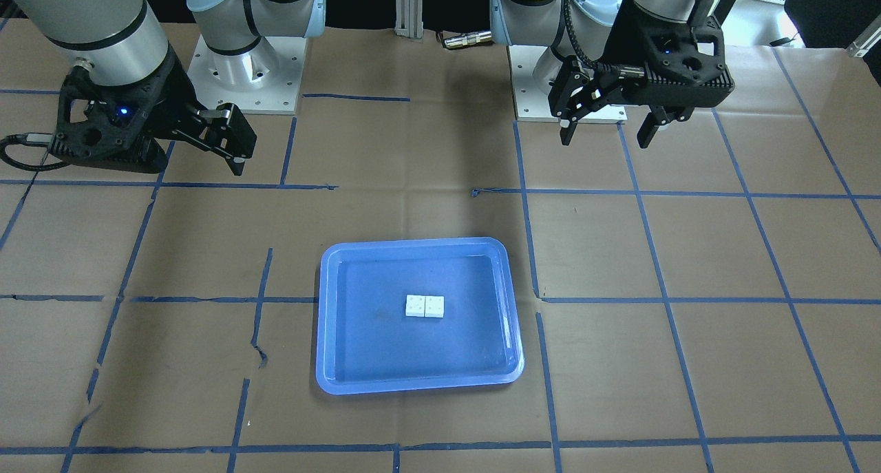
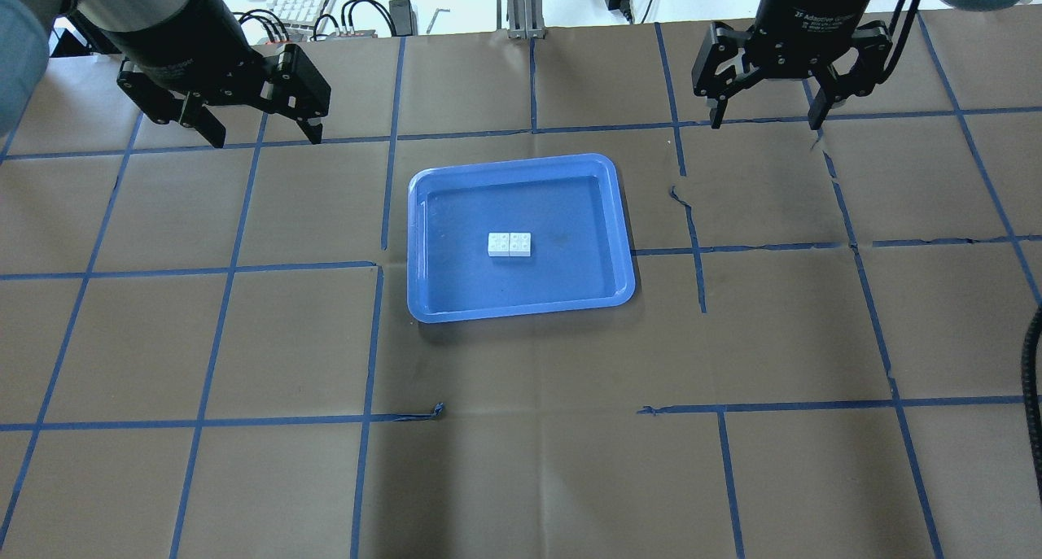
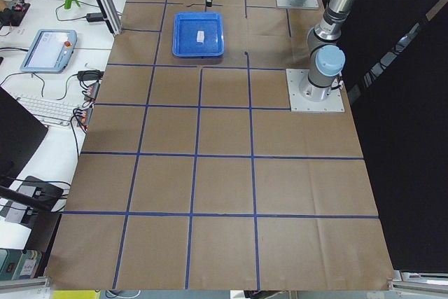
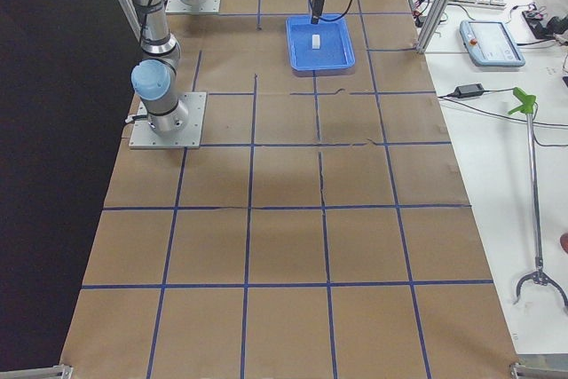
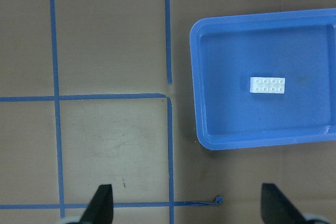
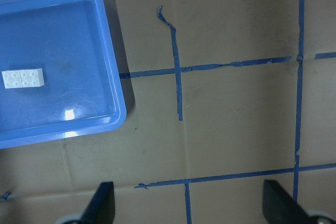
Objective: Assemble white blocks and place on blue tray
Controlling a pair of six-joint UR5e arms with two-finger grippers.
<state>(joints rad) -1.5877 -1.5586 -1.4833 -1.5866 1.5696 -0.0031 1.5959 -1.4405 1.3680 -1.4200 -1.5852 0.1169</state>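
The left fingers (image 2: 207, 129) are spread wide and released, grasping nothing, with only bare brown paper between the tips in the left wrist view. The right fingers (image 2: 815, 113) stand likewise apart and empty. Both pairs hang above the far part of the brown paper-covered surface (image 2: 521, 461) with its grid of blue tape, one to the far left and one to the far right, each well apart from the large rectangular blue plastic tray (image 2: 562, 286) with rounded corners and a raised rim, which lies flat between them near the middle. On the tray's glossy bottom, about at its centre and away from every rim, lie the two small white square studded plastic blocks (image 2: 510, 244), studs up, side by side and touching along one edge so that they read as one short bar. Whether they are truly locked together cannot be told at this size. Judged from how things lie, the task looks as good as finished: the blocks are joined up and on the tray, no fingers hold anything, and nothing plainly is left to do.
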